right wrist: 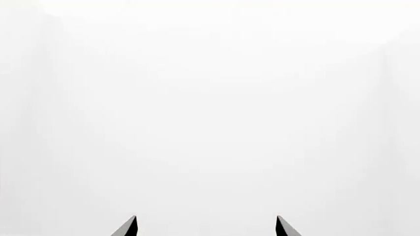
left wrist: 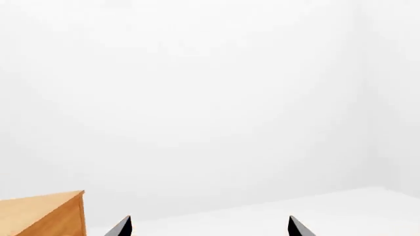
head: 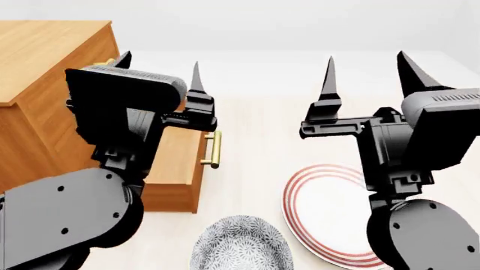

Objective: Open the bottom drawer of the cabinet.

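White walls and a pale floor surround the cabinet (head: pixel 45 84), which stands at our left; its bottom drawer (head: pixel 176 163) already juts out toward the middle, with the brass handle (head: pixel 213 149) running upright in the head view. We judge the left gripper (head: pixel 159 70) much nearer, with the handle lying below and just right of it. Both it and the right gripper (head: pixel 367 70) point upward, jaws spread and empty.
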Available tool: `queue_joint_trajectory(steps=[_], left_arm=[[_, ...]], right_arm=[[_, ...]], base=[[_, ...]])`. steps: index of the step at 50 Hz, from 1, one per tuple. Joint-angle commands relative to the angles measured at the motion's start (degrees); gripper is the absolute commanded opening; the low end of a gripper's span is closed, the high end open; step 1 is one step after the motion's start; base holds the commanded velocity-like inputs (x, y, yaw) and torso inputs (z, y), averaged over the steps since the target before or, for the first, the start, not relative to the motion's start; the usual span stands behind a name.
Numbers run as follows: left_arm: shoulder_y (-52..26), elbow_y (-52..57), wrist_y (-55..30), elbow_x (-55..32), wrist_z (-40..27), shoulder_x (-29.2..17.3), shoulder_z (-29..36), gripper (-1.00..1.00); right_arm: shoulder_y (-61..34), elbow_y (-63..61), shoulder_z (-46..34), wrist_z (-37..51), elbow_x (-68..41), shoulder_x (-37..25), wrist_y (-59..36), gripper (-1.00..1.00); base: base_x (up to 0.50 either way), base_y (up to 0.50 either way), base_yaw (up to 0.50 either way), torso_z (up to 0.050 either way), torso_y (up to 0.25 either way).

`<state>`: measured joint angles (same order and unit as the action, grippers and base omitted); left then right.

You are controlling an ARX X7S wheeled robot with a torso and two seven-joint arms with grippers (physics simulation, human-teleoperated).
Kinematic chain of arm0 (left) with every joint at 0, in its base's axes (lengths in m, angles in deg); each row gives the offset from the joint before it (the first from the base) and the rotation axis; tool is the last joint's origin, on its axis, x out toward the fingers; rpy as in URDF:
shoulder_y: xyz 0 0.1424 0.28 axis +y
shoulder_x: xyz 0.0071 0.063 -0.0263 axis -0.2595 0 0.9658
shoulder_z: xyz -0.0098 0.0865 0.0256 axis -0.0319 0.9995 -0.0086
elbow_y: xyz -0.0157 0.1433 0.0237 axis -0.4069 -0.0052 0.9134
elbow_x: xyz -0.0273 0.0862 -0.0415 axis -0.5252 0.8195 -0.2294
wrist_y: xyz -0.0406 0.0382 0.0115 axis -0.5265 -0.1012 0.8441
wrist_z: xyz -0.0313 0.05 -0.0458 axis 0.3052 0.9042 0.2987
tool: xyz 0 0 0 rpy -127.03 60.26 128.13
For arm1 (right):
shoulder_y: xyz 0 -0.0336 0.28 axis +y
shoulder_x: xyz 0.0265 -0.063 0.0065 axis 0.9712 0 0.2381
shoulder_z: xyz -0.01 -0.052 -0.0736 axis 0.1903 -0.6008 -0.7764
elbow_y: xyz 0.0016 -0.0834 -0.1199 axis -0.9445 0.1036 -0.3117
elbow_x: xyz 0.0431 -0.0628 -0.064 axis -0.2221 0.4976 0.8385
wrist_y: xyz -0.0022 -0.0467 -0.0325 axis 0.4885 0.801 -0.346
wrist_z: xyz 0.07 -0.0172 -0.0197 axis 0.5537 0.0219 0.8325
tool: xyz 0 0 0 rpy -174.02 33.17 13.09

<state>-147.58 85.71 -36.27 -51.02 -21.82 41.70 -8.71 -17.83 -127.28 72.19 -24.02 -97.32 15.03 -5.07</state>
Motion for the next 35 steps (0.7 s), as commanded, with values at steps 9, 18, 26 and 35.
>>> queue_joint_trajectory(steps=[9,18,26,35], left_arm=[[-8.46,7.59,-4.62,-0.82,-4.84,-1.70,-3.56,1.00],[-10.43,10.03,-5.40,-0.43,-5.63,-2.01,-4.56,1.00],[-11.90,12.28,-6.86,2.10,-7.05,-2.31,-4.81,1.00],[-12.28,13.63,-7.28,2.92,-7.41,-2.64,-5.01,1.00]], right_arm=[[-13.37,-10.26,1.12,2.88,-4.94,0.15,-12.48,1.00],[-15.32,-13.75,-0.45,4.53,-4.37,-0.97,-11.42,1.00],[-18.32,-15.21,-2.84,6.26,-2.78,-2.49,-9.85,1.00],[-22.26,-15.29,-4.32,10.57,-7.75,-5.15,-8.85,1.00]], base=[[0.00,0.00,0.00,0.000,0.000],[0.00,0.00,0.00,0.000,0.000],[0.00,0.00,0.00,0.000,0.000],[0.00,0.00,0.00,0.000,0.000]])
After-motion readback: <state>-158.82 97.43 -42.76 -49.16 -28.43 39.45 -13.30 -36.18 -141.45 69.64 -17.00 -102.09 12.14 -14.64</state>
